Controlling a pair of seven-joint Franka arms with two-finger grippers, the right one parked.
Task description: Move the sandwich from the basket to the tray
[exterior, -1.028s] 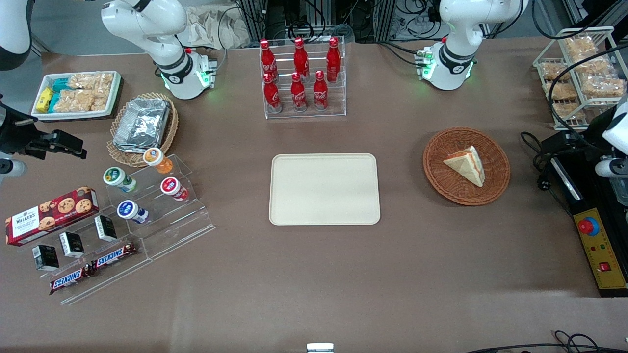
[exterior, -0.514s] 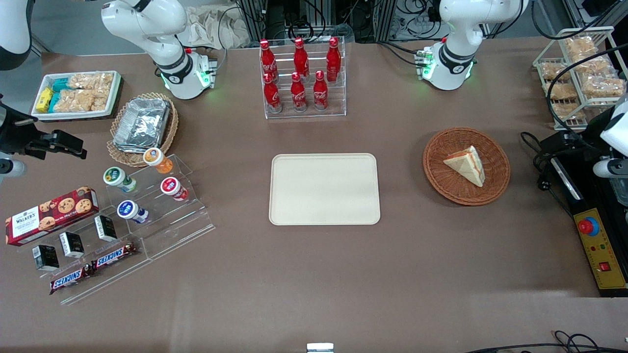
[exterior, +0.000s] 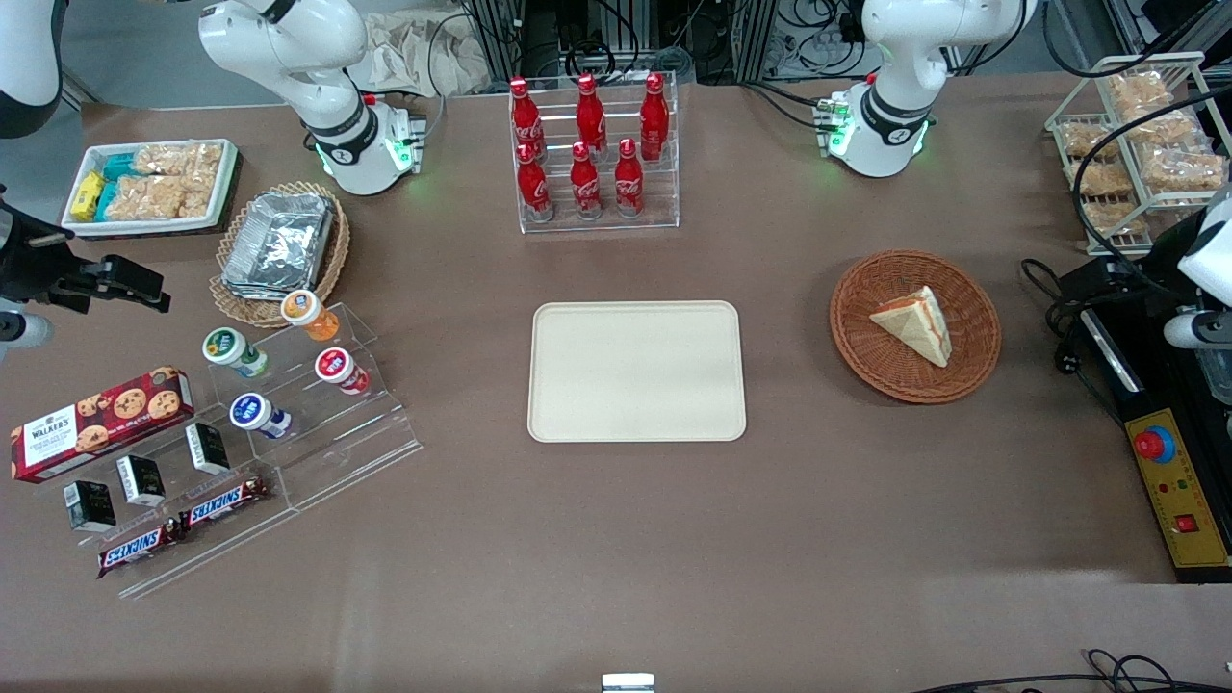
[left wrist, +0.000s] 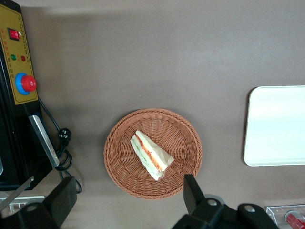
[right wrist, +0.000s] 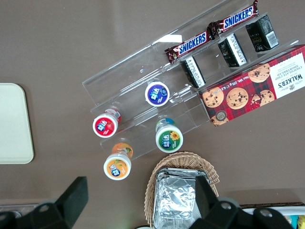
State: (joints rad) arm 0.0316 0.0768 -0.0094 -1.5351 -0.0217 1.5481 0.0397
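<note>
The sandwich (exterior: 914, 322) (left wrist: 151, 155), a pale bread wedge with a red and green cut edge, lies in the round reddish-brown basket (exterior: 866, 371) (left wrist: 123, 174). The cream tray (exterior: 635, 371) (left wrist: 276, 126) lies bare at the table's middle, a gap of table between it and the basket. My left gripper (left wrist: 126, 198) hangs high over the basket's rim at the working arm's end. It is open wide, its black fingers (left wrist: 190, 191) well apart, with nothing between them and the sandwich untouched.
A yellow control box with a red button (exterior: 1179, 491) (left wrist: 19, 62) and black cables (exterior: 1059, 289) lie beside the basket at the working arm's end. A wire rack of snack packets (exterior: 1136, 144) stands farther back. A cola bottle rack (exterior: 592, 154) stands farther than the tray.
The left arm's wrist at the table's end has shifted very slightly. Sandwich, basket and tray lie as before.
</note>
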